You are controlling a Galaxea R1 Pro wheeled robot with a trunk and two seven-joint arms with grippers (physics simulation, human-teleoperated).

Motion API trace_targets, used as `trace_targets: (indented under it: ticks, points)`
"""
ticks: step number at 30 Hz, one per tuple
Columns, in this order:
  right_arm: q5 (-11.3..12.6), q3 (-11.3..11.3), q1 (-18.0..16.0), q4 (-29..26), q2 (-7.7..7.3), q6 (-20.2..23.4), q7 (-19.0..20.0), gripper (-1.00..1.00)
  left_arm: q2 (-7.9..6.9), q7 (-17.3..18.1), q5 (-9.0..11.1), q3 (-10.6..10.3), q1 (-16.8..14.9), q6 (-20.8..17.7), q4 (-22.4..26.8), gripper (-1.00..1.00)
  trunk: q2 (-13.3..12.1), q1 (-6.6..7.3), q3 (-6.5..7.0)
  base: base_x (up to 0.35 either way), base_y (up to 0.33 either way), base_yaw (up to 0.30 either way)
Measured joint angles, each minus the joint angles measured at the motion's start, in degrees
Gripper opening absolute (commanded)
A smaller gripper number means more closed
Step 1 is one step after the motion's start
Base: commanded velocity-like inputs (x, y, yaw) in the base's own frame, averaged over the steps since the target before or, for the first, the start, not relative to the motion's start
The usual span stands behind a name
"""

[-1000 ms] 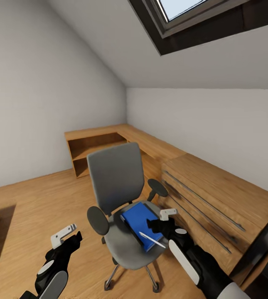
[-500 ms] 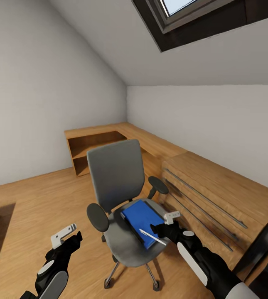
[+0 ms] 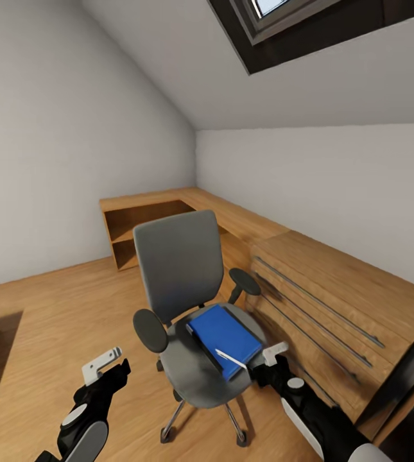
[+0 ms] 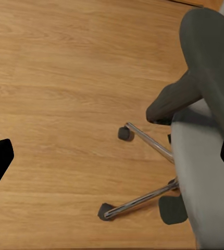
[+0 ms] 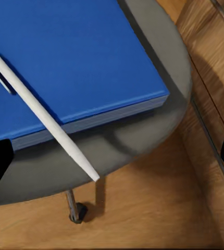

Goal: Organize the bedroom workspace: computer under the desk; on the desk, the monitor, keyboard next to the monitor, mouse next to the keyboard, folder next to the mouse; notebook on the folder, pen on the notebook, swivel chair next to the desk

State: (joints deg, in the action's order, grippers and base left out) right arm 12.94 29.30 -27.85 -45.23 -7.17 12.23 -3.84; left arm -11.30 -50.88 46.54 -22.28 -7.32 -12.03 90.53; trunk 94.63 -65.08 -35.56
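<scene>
Two grippers hover low beside the swivel chair (image 3: 190, 321). On its grey seat lies the folder (image 3: 224, 331), with the pen (image 3: 230, 358) slanting across its near corner and poking past the edge. The right gripper (image 3: 266, 367), jaws spread apart and holding nothing, sits just off the pen's tip at about 4 o'clock from the seat, forearm reaching up from below. The left gripper (image 3: 107, 367) hangs at 8 o'clock, released, over bare wooden floor (image 4: 60, 94).

White pen (image 5: 39, 112) diagonal across blue folder (image 5: 75, 57) on grey swivel chair (image 5: 143, 130) seat, tip overhanging.
</scene>
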Motion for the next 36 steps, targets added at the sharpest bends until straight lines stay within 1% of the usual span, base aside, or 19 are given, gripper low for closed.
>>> trace_targets:
  ticks: [2,4,6,7,10,12,17,20,21,22,25,29,36]
  points:
    - [-0.08,0.05,-0.03,0.82,-0.01,-0.14,1.31,1.0,0.0,0.01,-0.01,-0.19,0.0,-0.01,0.0,1.0,0.8,-0.44,-0.36,0.0,0.0,0.0]
    - [-0.45,0.09,-0.08,1.71,-0.17,-0.57,5.01,1.0,0.01,0.02,-0.01,-0.3,0.0,0.0,0.0,1.0,1.61,-0.88,-0.72,0.0,0.0,0.0]
    - [-2.51,-0.03,-0.11,2.19,-0.33,-1.53,10.48,1.0,0.01,0.02,-0.02,-0.35,0.0,0.0,0.0,1.0,2.41,-1.32,-1.08,0.0,0.0,0.0]
    - [-3.25,-0.07,-0.12,2.25,-0.37,-1.74,11.93,1.0,0.01,0.02,-0.02,-0.36,0.0,-0.01,0.0,1.0,2.81,-1.54,-1.26,0.0,0.0,0.0]
    - [-7.9,-0.35,-0.13,2.44,-0.48,-2.44,19.87,1.0,0.0,0.02,-0.02,-0.38,0.0,-0.05,0.0,1.0,4.01,-2.2,-1.8,0.0,0.0,0.0]
    - [-8.9,-0.39,-0.14,2.45,-0.7,-2.63,22.03,1.0,0.0,0.02,-0.02,-0.38,0.0,-0.06,0.0,1.0,4.81,-2.64,-2.15,0.0,0.0,0.0]
    - [-9.51,-0.38,-0.11,2.33,-1.5,-2.9,23.39,1.0,0.0,0.05,-0.02,-0.38,0.0,-0.11,0.0,1.0,6.82,-3.73,-3.05,0.0,0.0,0.0]
    - [-9.57,-0.38,-0.13,2.11,-2.4,-2.92,23.55,1.0,-0.01,0.09,-0.02,-0.38,0.0,-0.19,0.0,1.0,8.02,-4.39,-3.59,0.0,0.0,0.0]
    - [-9.55,-0.38,-0.12,1.95,-2.81,-2.93,23.68,1.0,0.0,0.1,-0.03,-0.35,0.0,-0.22,0.0,1.0,8.04,-4.4,-3.6,0.0,0.0,0.0]
    - [-9.57,-0.37,-0.15,-0.14,-3.77,-2.92,24.72,1.0,-0.05,0.18,-0.03,-0.3,0.0,-0.25,0.0,1.0,8.04,-4.4,-3.59,0.0,0.0,0.0]
    - [-9.6,-0.35,-0.11,-1.3,-4.2,-2.87,25.07,1.0,-0.07,0.23,-0.03,-0.3,0.0,-0.31,0.0,1.0,8.04,-4.4,-3.6,0.0,0.0,0.0]
    - [-9.47,-0.36,-0.09,-1.73,-5.2,-2.86,25.37,1.0,-0.13,0.36,0.03,-0.29,0.0,-0.48,-0.16,1.0,8.04,-4.4,-3.6,0.02,0.0,0.0]
    - [-9.44,-0.28,-0.1,-1.77,-5.41,-2.87,25.78,1.0,-0.16,0.46,0.06,-0.29,0.0,-0.53,-0.26,1.0,8.04,-4.4,-3.6,0.032,0.0,0.0]
